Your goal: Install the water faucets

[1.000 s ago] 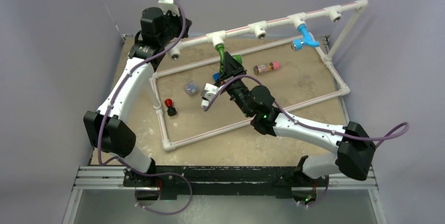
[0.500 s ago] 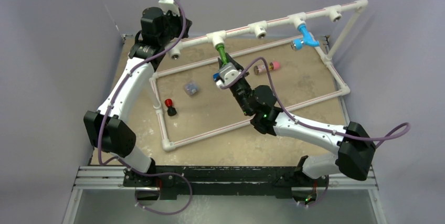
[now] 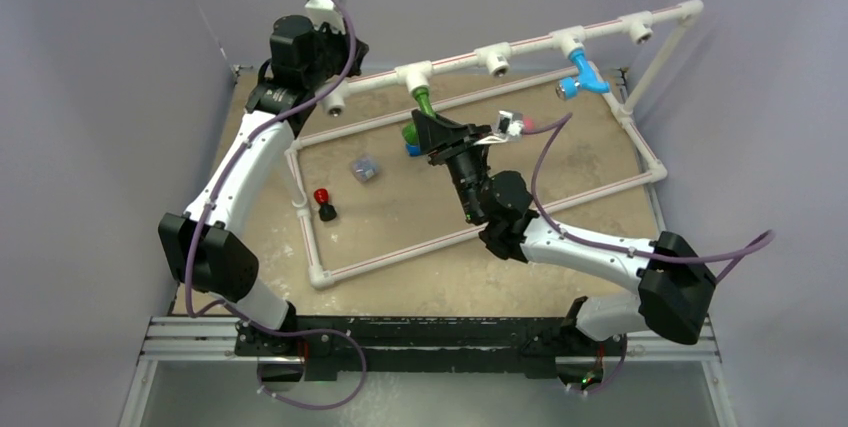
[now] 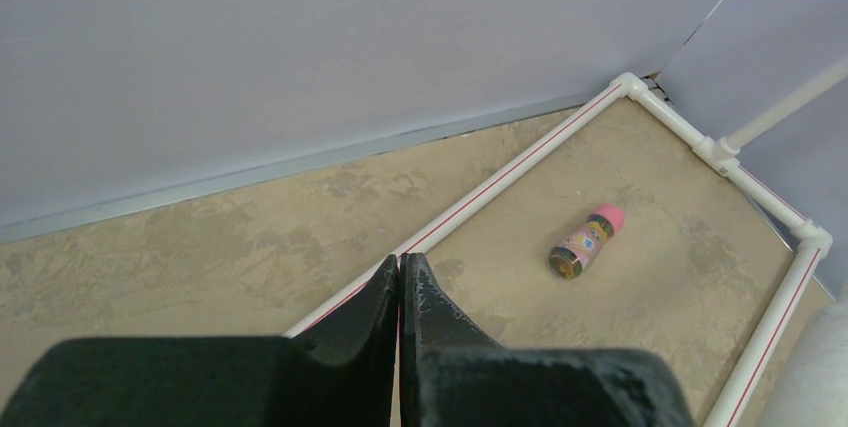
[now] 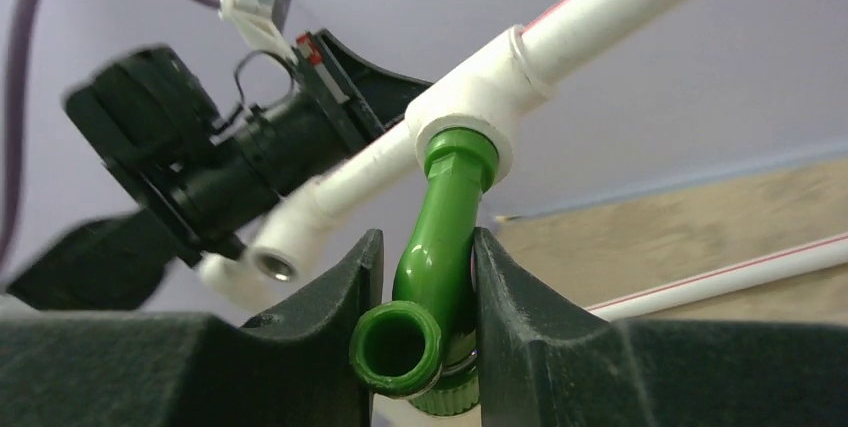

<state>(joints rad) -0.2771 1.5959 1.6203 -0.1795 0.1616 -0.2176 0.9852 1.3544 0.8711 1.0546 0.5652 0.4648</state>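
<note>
The green faucet (image 3: 421, 105) hangs from a white T-fitting (image 3: 413, 72) on the raised pipe, with its mouth at lower left. In the right wrist view its stem (image 5: 440, 237) enters the fitting (image 5: 470, 107). My right gripper (image 3: 424, 133) is shut on it, with one finger on each side (image 5: 425, 322). The light blue faucet (image 3: 582, 75) hangs from a T-fitting farther right. My left gripper (image 3: 345, 52) is high at the back left by the pipe's end. In the left wrist view its fingers (image 4: 400, 272) are shut together and hold nothing.
A white pipe frame (image 3: 310, 247) lies on the tan table. A pink-capped brown cylinder (image 4: 585, 244) lies inside it. A red-topped black piece (image 3: 322, 204) and a small bluish piece (image 3: 365, 168) lie at the left. Three T-fittings (image 3: 495, 55) (image 3: 637, 27) hold nothing.
My right wrist has rolled around while shut on the green faucet. Its camera has swung from the left side to the right. The faucet's mouth has turned from right to left. The left arm has stayed still.
</note>
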